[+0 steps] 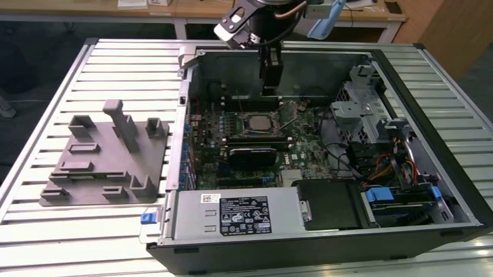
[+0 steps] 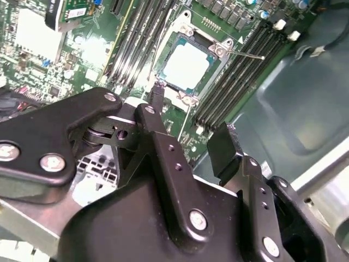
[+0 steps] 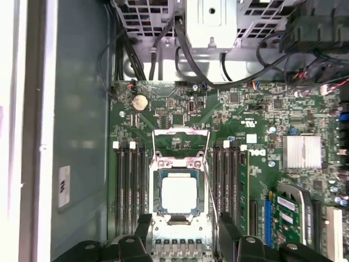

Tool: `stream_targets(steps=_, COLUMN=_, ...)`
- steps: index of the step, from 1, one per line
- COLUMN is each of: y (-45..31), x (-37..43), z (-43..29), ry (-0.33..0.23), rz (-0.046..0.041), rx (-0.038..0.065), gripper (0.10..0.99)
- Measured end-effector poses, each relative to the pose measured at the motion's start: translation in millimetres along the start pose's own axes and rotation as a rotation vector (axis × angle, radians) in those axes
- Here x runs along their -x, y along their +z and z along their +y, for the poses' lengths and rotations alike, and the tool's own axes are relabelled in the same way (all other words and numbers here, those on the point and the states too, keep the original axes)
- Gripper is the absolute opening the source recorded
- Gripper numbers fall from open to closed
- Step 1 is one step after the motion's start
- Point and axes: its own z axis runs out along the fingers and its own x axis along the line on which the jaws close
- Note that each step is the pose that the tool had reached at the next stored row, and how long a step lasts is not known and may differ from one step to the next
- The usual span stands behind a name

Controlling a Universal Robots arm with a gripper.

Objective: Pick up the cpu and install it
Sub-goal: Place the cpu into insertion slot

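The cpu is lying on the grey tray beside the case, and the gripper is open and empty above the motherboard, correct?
Not quite: the cpu sits in the socket on the motherboard, not on the grey tray, as the first wrist view shows. The gripper is open and empty above it.

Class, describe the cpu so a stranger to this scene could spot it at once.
Find the open black computer case on the slatted table, and the green motherboard inside it. Near the board's middle, between two banks of black memory slots, sits the cpu. Its smooth silvery-white square top sets it apart from the ribbed silver heatsink.
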Motion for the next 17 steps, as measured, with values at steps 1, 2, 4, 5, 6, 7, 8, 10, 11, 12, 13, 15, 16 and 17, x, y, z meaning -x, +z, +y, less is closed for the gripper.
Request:
stream_targets(steps=1, y=-3.2, x=0.0, z=0.1, ry=0.0, rz=0.0, rx=0.0, gripper=0.6)
stream_targets(steps=2, y=-6.3, x=0.0, z=0.2, ry=0.0, rz=0.0, rx=0.0, gripper=0.6)
stream_targets(steps=4, y=-12.1, x=0.1, z=0.4, ry=0.0, rz=-0.0003, rx=0.0, gripper=0.6)
stream_targets(steps=5, y=-11.6, x=0.0, z=0.5, ry=0.0, rz=0.0006, rx=0.001, gripper=0.6)
stream_targets(steps=6, y=-11.0, x=0.0, z=0.4, ry=0.0, rz=0.0003, rx=0.001, gripper=0.6)
stream_targets(steps=7, y=-10.1, x=0.1, z=0.4, ry=0.0, rz=0.0, rx=0.0, gripper=0.6)
stream_targets(steps=8, y=-9.8, x=0.1, z=0.4, ry=0.0, rz=0.0, rx=0.0, gripper=0.6)
stream_targets(steps=10, y=-9.9, x=0.1, z=0.4, ry=0.0, rz=-0.0002, rx=0.0, gripper=0.6)
stream_targets(steps=11, y=-9.8, x=0.1, z=0.4, ry=0.0, rz=-0.0001, rx=0.0, gripper=0.6)
stream_targets(steps=12, y=-9.8, x=0.1, z=0.4, ry=0.0, rz=-0.0001, rx=0.0, gripper=0.6)
stream_targets(steps=13, y=-9.7, x=0.1, z=0.4, ry=0.0, rz=-0.0001, rx=0.0, gripper=0.6)
stream_targets(steps=15, y=-9.7, x=0.1, z=0.4, ry=0.0, rz=0.0, rx=0.0, gripper=0.6)
stream_targets(steps=16, y=-9.7, x=0.1, z=0.4, ry=0.0, rz=-0.0001, rx=0.0, gripper=0.6)
stream_targets(steps=17, y=-9.4, x=0.0, z=0.4, ry=0.0, rz=0.0001, rx=0.001, gripper=0.6)
